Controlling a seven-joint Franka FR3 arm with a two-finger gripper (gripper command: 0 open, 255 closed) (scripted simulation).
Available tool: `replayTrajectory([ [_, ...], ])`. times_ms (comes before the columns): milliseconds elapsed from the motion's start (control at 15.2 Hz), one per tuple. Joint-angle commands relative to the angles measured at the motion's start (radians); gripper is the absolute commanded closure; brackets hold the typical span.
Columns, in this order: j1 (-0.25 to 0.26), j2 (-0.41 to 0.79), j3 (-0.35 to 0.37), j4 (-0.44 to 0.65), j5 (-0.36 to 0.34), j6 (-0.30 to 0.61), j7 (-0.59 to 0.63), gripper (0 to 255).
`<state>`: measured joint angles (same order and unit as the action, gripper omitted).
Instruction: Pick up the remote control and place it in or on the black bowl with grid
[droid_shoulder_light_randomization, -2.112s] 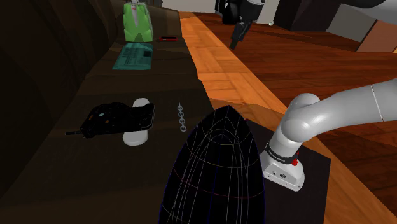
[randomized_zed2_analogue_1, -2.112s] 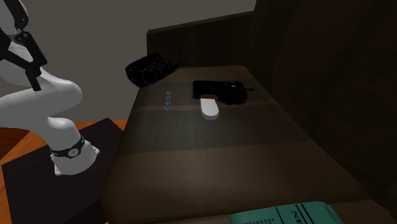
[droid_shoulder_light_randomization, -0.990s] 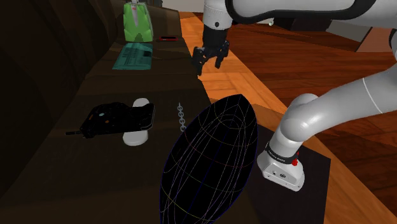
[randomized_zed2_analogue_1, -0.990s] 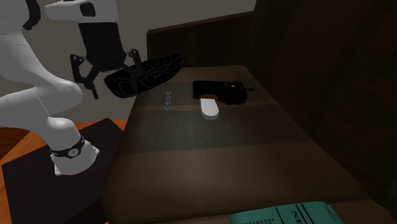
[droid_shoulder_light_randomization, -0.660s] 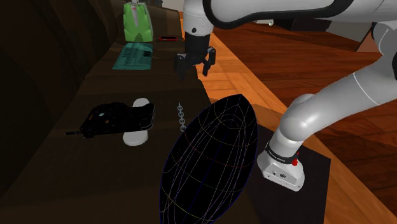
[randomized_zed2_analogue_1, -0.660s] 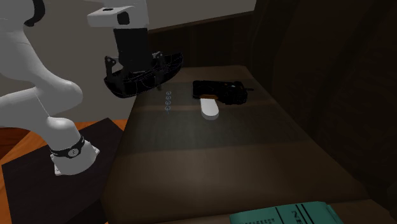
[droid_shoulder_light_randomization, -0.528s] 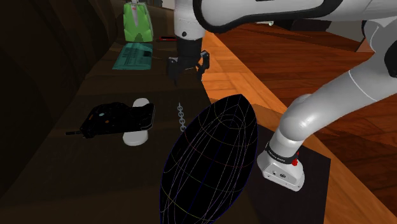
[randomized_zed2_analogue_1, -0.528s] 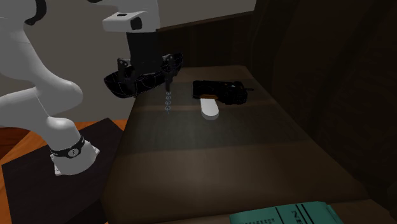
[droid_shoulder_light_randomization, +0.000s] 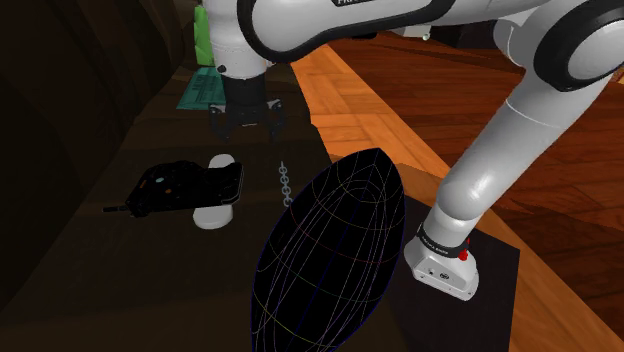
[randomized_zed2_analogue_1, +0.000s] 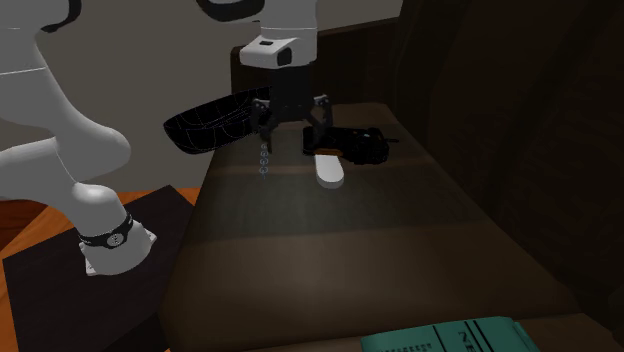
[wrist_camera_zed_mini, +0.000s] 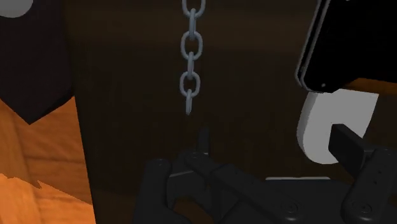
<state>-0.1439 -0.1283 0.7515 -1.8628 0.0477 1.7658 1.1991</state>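
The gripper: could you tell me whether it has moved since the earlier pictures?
Yes. In the shoulder view the gripper has swung leftward and down, from over the orange floor to beside the far end of the chain.

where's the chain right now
In the shoulder view the chain lies on the dark surface, just left of the black grid bowl and below the open gripper.

There is one black grid-lined bowl (droid_shoulder_light_randomization: 330, 250), one black device (droid_shoulder_light_randomization: 180, 188), one white rounded slab (droid_shoulder_light_randomization: 212, 216) and one short chain (droid_shoulder_light_randomization: 285, 184). Farther along there is one flat teal pad (droid_shoulder_light_randomization: 198, 92) and one green object (droid_shoulder_light_randomization: 199, 40).
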Motion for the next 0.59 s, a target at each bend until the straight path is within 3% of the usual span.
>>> replayTrajectory([
  [0,0.004,0.114,0.045,0.08,-0.06,0.0,0.122,0],
  [264,0.075,0.335,0.07,0.251,-0.191,-0.026,0.325,0],
  [528,0.075,0.334,0.063,0.197,-0.19,0.028,0.326,0],
])
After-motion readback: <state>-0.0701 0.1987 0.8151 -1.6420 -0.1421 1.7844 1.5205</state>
